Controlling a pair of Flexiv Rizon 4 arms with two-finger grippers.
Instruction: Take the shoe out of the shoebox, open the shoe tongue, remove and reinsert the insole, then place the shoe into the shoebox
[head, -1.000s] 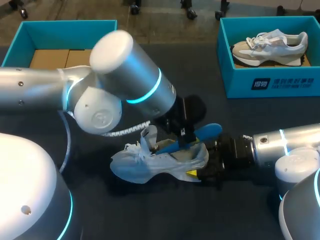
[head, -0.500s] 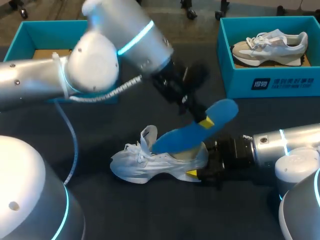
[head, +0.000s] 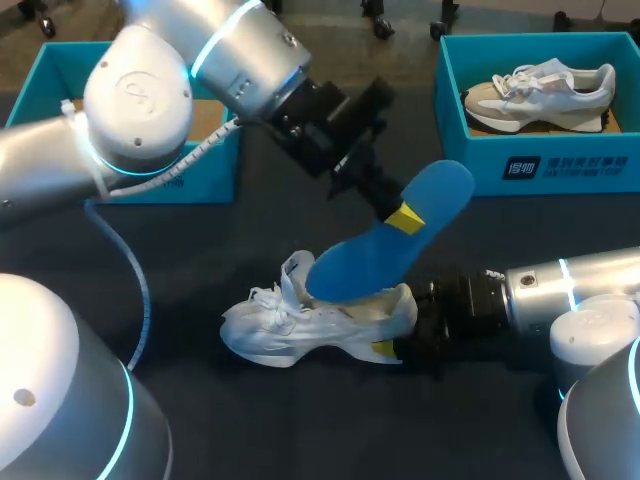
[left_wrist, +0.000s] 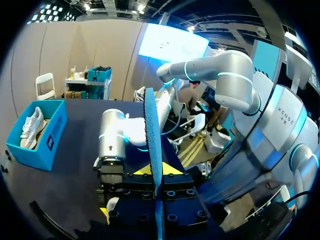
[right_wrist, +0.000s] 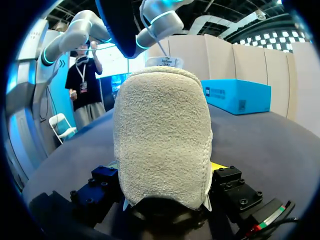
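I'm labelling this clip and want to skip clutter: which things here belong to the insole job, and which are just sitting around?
In the job:
- white shoe on the table, heel gripped by the right tool
- blue insole, held up by the left tool
- left shoebox, probably the shoe's box

Lying about:
- right shoebox
- beige shoe inside it

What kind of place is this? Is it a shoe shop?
Probably a robot practice table, not a shop: the left arm holds a blue insole over a white shoe gripped by the right arm, and a teal shoebox behind holds another shoe.
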